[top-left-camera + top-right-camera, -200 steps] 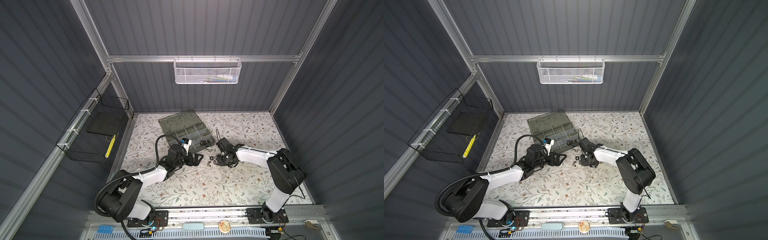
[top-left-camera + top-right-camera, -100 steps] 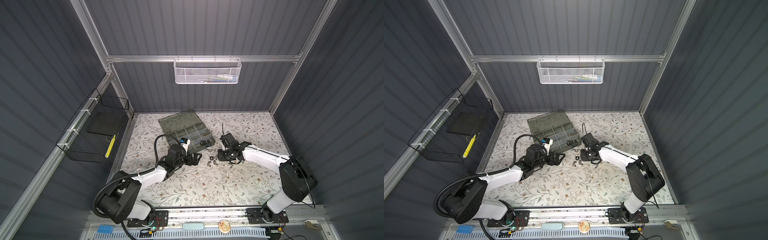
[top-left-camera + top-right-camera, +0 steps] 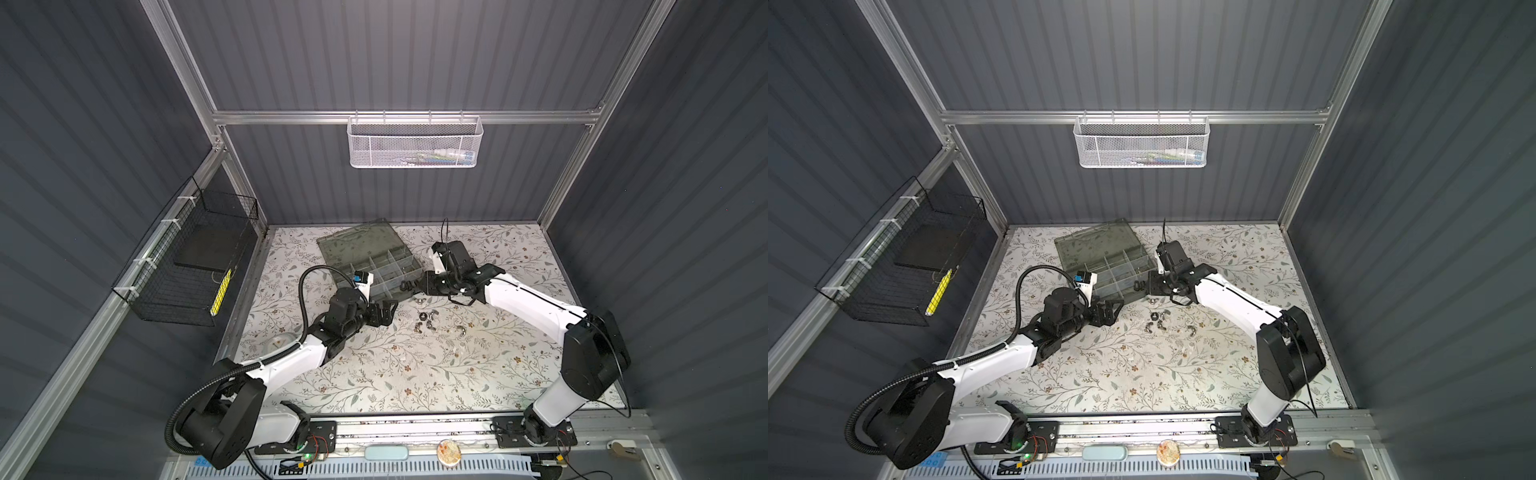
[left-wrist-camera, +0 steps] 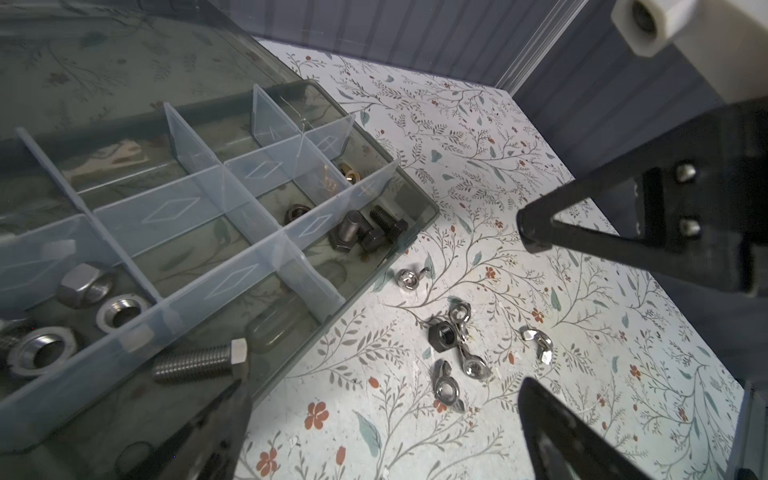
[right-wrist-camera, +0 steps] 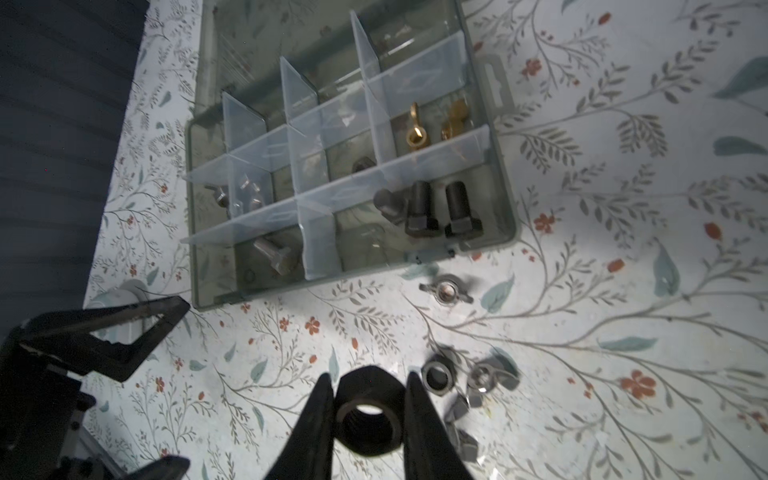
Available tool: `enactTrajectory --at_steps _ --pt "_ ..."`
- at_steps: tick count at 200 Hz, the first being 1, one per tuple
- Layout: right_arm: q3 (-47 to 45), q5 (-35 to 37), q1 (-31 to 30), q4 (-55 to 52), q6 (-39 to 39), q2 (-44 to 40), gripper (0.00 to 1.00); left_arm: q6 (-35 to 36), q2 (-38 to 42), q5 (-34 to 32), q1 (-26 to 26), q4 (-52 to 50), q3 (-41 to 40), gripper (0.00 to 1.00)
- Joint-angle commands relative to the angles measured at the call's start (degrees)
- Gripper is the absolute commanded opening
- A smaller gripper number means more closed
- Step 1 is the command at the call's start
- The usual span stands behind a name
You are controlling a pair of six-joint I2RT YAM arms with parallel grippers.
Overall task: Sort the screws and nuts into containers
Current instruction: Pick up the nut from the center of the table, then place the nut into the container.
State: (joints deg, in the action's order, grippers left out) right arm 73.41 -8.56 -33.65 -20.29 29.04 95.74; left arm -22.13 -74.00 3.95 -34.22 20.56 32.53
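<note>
The floral counter (image 3: 415,374) carries the organizer case (image 5: 332,277) at its far middle, its smoky lid (image 3: 357,243) thrown back flat on the far-left side; the left fingers (image 4: 216,428) stand spread wide and hold nothing, just near of the case's near wall, with the loose pieces on the counter to their right; the right fingers (image 5: 313,424) are drawn in on a dark hex nut (image 5: 372,384), one finger against each of two opposite flats, beside the case's near-right corner and on the far side of the loose pieces; in the case, three dark bolts (image 5: 424,208) lie in the near-right compartment (image 5: 361,245), a silver bolt (image 4: 199,363) in the one to its left, brass pieces (image 5: 415,131) one row back on the right, silver hex nuts (image 4: 83,284) at that row's left end; on the counter a lone wing nut (image 5: 444,291) lies just near of the case wall, and nearer still a second dark hex nut (image 4: 444,332) sits in a cluster with wing nuts (image 4: 469,365); whether the gripped nut rests on the counter or hangs clear cannot be told; in both top views it is too small to make out; in the left wrist view the right fingers show side-on and hide it, and the left fingers are cut off by the frame edge; in the right wrist view the cluster is blurred and partly behind a finger.
</note>
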Motion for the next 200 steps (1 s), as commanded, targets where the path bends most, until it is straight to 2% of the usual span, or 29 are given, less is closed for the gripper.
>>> enactTrajectory --at_steps 1,89,149,200 --pt "4.4 -2.43 -0.37 1.7 1.34 2.92 0.23 1.42 1.77 -3.71 -0.33 -1.48 -1.31 1.0" --pt "23.94 -5.15 -0.72 0.74 2.72 19.61 0.23 1.48 5.77 -13.71 0.0 -4.81 -2.31 1.0" --pt "33.98 -4.38 -0.74 -1.62 3.58 30.23 0.24 1.2 4.73 -13.69 0.27 -5.35 -1.68 1.0" --pt "35.31 -4.05 -0.89 -1.24 4.53 33.59 0.25 1.49 4.78 -13.7 0.38 -5.62 -1.52 1.0"
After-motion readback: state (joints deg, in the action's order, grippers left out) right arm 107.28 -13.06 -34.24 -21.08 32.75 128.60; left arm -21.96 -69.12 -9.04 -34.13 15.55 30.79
